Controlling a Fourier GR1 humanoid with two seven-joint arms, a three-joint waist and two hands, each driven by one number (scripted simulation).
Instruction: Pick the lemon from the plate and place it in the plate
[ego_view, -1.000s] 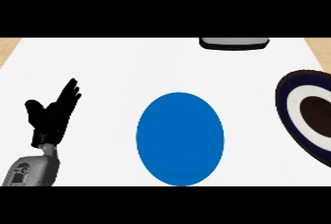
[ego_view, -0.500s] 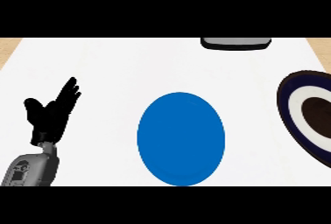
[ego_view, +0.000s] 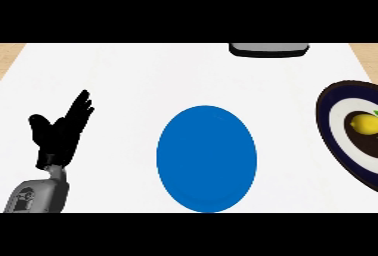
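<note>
A yellow lemon lies in the dark centre of a navy-and-white ringed plate cut off by the right edge of the head view. A plain blue plate sits in the middle of the white counter with nothing on it. My left hand rests at the left with fingers straight and pointing up, well apart from both plates. My right hand does not show.
A light grey object with a dark rim sits at the counter's far edge, right of centre. Wooden surface shows past the counter's far corners.
The view is almost unchanged, but with the lemon now showing on the ringed plate. The left hand stays still.
</note>
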